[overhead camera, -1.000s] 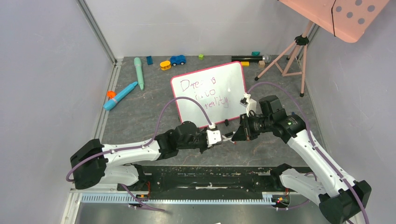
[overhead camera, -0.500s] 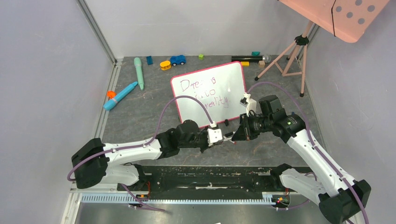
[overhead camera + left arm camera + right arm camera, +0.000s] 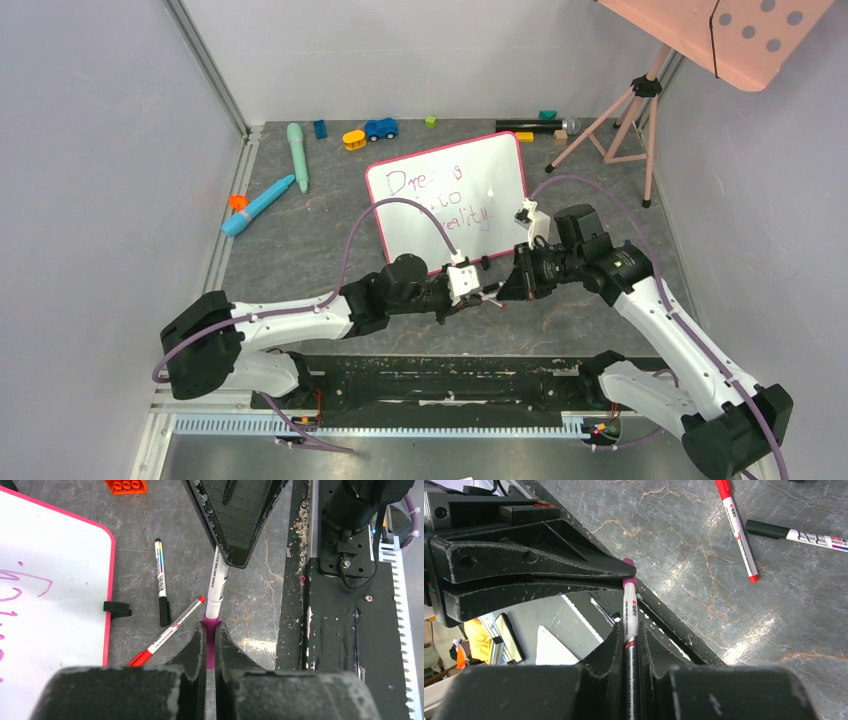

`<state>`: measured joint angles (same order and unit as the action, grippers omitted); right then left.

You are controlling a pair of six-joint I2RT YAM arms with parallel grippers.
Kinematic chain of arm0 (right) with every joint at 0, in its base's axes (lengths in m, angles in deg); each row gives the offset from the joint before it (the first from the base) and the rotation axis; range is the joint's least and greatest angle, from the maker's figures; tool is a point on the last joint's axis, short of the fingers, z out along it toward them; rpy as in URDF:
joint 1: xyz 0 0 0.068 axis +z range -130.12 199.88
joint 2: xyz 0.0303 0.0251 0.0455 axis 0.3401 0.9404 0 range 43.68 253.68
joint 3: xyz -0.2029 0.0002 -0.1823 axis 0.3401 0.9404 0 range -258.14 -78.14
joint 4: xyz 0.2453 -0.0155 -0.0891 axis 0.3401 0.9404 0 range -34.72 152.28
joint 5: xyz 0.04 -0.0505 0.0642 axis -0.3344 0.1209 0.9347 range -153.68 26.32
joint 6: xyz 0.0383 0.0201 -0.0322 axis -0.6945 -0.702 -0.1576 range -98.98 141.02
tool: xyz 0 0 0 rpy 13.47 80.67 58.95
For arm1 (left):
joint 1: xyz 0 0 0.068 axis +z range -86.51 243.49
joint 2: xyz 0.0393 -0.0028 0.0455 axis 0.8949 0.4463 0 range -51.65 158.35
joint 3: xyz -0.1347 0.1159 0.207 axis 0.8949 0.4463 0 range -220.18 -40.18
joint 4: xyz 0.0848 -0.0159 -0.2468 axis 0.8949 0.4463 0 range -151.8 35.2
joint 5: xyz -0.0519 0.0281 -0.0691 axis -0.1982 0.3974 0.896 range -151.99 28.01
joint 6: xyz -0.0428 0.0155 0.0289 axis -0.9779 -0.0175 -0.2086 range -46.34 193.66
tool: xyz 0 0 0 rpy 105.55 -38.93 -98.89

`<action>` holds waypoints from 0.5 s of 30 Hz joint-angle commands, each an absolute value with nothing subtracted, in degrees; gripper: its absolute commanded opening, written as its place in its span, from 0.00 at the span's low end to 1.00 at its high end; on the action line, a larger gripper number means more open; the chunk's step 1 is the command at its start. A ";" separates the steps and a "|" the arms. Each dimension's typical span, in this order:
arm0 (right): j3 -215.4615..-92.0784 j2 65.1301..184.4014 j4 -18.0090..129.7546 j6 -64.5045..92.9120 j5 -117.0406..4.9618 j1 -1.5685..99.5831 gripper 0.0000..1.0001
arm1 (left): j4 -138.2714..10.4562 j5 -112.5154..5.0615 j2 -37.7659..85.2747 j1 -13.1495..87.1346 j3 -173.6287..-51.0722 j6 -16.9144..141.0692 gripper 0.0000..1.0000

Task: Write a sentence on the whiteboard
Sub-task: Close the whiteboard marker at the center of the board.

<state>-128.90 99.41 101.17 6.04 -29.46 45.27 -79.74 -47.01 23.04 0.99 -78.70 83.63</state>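
**Both hands on one marker, near the front edge of the bench**

My left hand [image 3: 210, 630] is pressed together on the purple cap [image 3: 210, 647] of a marker [image 3: 218, 582], with the cap showing in the narrow slit between my fingers. My right hand [image 3: 631, 635] pinches the white barrel of the same marker, which runs straight from one hand to the other above the bench [image 3: 300, 250]. The cap meets the end of the barrel; I cannot tell whether it is fully seated.

The whiteboard [image 3: 500, 165] lies flat in the middle of the bench, its near edge just beyond my two hands. The sentence [image 3: 440, 195] runs across it in three purple lines.

Beneath my hands, a red pen [image 3: 167, 632] and a black pen [image 3: 161, 582] lie on the bench beside the whiteboard's near edge, close together.
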 commanded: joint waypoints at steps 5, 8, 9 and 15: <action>-128.10 100.23 100.09 7.26 -30.74 45.43 0.00 | -91.20 -42.70 22.26 0.48 -80.92 80.83 0.02; -130.81 102.37 102.91 9.24 -32.99 45.54 0.00 | -90.48 -42.20 23.34 0.39 -81.79 81.74 0.02; -131.86 103.07 103.74 9.62 -34.02 45.57 0.00 | -91.68 -42.57 23.62 0.43 -81.72 81.81 0.02; -135.92 106.21 106.11 9.87 -38.60 47.52 0.00 | -95.11 -41.86 27.87 0.34 -84.51 80.52 0.02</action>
